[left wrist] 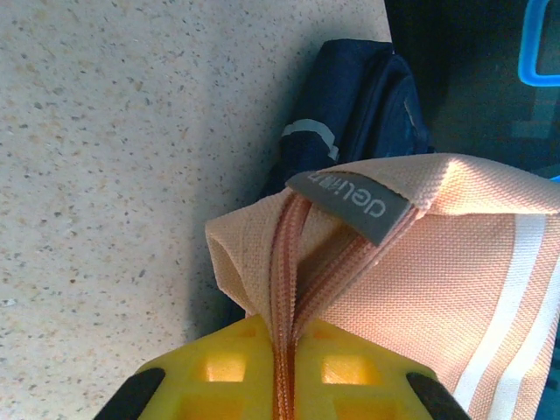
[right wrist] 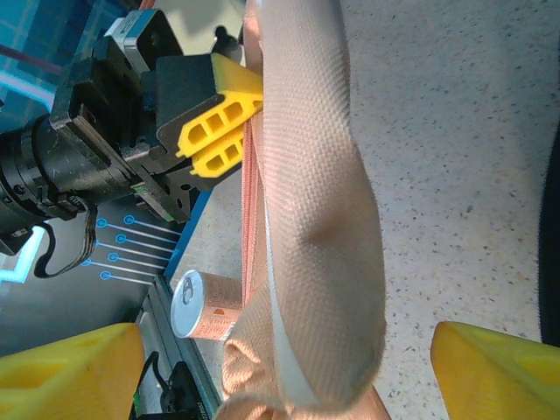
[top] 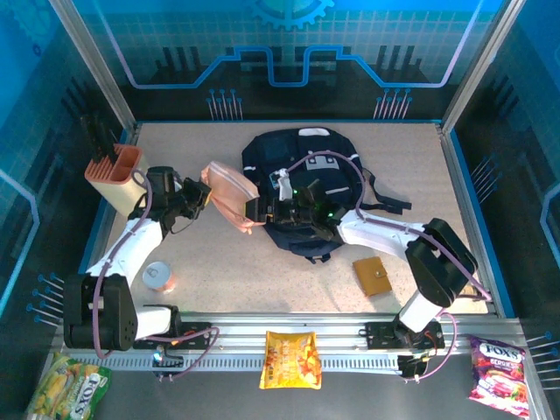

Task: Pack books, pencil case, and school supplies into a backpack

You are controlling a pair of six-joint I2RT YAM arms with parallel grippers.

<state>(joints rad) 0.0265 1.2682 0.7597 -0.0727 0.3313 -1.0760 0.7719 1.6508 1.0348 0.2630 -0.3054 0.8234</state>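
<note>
My left jaws are clamping the zipper end of the pencil case (top: 229,194), just left of the backpack (top: 262,157), which is lying at the counter's (top: 262,280) far middle. My right jaws are standing wide open, straddling the case. Bare counter is stretching along the near edge between a can (top: 159,276) and a tan square piece (top: 373,276).

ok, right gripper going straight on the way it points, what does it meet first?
The peach pencil case: it hangs between the open fingers of the right gripper. Behind it sits the left gripper, shut on the zipper edge; the depth between them is unclear.
</note>
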